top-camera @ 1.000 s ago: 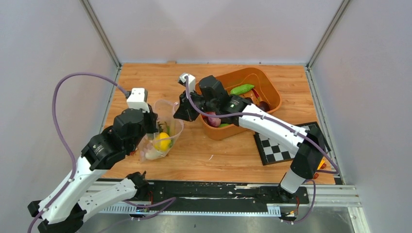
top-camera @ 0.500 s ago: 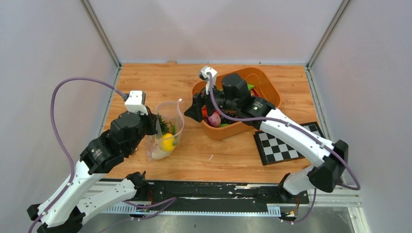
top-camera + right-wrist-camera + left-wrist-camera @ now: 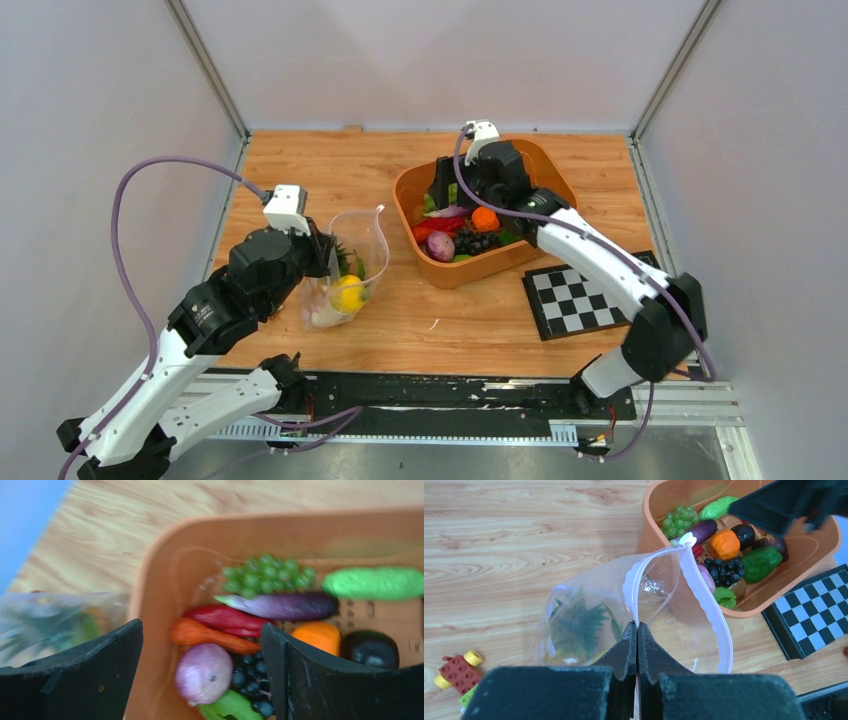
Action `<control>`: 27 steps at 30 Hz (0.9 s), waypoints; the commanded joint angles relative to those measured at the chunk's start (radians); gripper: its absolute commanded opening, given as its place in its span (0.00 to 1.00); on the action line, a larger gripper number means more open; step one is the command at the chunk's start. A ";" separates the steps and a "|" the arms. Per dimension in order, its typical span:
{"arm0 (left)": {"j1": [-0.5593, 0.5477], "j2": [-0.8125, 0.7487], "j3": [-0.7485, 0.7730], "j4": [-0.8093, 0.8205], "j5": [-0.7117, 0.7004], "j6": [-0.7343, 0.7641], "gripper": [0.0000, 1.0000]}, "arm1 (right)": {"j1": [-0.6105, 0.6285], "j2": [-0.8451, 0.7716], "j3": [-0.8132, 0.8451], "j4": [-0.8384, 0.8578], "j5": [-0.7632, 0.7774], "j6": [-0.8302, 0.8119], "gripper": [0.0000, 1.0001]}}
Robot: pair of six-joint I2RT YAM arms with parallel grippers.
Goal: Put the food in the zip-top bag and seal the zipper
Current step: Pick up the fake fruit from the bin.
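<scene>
The clear zip-top bag point(image 3: 352, 272) stands on the table left of the orange tub point(image 3: 455, 271). My left gripper point(image 3: 637, 628) is shut on the near rim of its mouth, holding the pinkish zipper point(image 3: 710, 606) open in a loop. Inside the bag lie a yellow lemon point(image 3: 347, 293), green leaves point(image 3: 576, 622) and a white piece. My right gripper point(image 3: 201, 630) hangs open over the tub's left end with nothing between its fingers. Below it lie food pieces: purple onion point(image 3: 202, 672), carrot point(image 3: 210, 635), dark grapes point(image 3: 250, 672), eggplant point(image 3: 285, 605), green grapes point(image 3: 267, 575).
A checkerboard mat point(image 3: 580, 295) lies right of the tub near the front edge. Small red-yellow toy blocks point(image 3: 456, 667) sit left of the bag. Grey walls close in the table on the left, right and back.
My right gripper swung from the bag's mouth rightward and back over the tub, and its jaws opened. The left gripper kept its hold on the bag's rim.
</scene>
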 commanded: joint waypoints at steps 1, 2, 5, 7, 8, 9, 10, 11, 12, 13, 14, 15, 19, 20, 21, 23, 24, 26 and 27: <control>0.001 -0.003 0.010 0.053 0.019 -0.003 0.01 | -0.048 0.155 0.069 -0.096 0.107 0.099 0.87; 0.001 -0.004 0.006 0.057 0.020 -0.006 0.01 | -0.056 0.181 0.084 -0.101 0.101 0.115 0.88; 0.001 -0.001 -0.007 0.065 0.032 -0.014 0.01 | -0.077 0.233 0.087 -0.050 0.102 0.169 0.88; 0.001 0.003 -0.012 0.073 0.041 -0.016 0.01 | -0.092 0.262 0.087 -0.010 0.094 0.199 0.88; 0.001 0.004 -0.014 0.077 0.045 -0.017 0.01 | -0.096 0.279 0.085 0.024 0.094 0.220 0.88; 0.001 0.006 -0.016 0.078 0.049 -0.016 0.01 | -0.099 0.294 0.084 0.036 0.094 0.234 0.88; 0.001 0.007 -0.018 0.079 0.050 -0.016 0.01 | -0.104 0.309 0.090 0.051 0.090 0.248 0.88; 0.001 0.009 -0.018 0.082 0.051 -0.016 0.01 | -0.107 0.324 0.100 0.055 0.085 0.259 0.88; 0.001 0.010 -0.020 0.082 0.051 -0.014 0.01 | -0.109 0.340 0.106 0.061 0.090 0.272 0.88; 0.001 0.010 -0.021 0.083 0.049 -0.013 0.01 | -0.112 0.356 0.110 0.075 0.101 0.292 0.88; 0.001 0.011 -0.023 0.085 0.045 -0.011 0.01 | -0.114 0.374 0.115 0.087 0.104 0.308 0.88; 0.001 0.012 -0.024 0.088 0.044 -0.008 0.01 | -0.116 0.395 0.128 0.093 0.103 0.314 0.87; 0.001 0.018 -0.024 0.084 0.042 -0.004 0.01 | -0.117 0.499 0.230 -0.001 0.136 0.330 0.84; 0.001 0.014 -0.026 0.083 0.044 -0.003 0.01 | -0.117 0.519 0.247 -0.013 0.137 0.332 0.84; 0.001 0.012 -0.031 0.085 0.043 -0.005 0.01 | -0.118 0.533 0.252 -0.018 0.137 0.335 0.82; 0.002 0.006 -0.037 0.085 0.041 -0.006 0.01 | -0.117 0.563 0.251 -0.013 0.127 0.351 0.80; 0.002 0.003 -0.039 0.084 0.036 -0.007 0.01 | -0.118 0.579 0.253 -0.007 0.109 0.345 0.79; 0.001 0.001 -0.038 0.082 0.033 -0.006 0.01 | -0.117 0.608 0.275 -0.042 0.099 0.339 0.76; 0.001 0.002 -0.037 0.081 0.034 -0.004 0.01 | -0.116 0.620 0.281 -0.060 0.100 0.342 0.75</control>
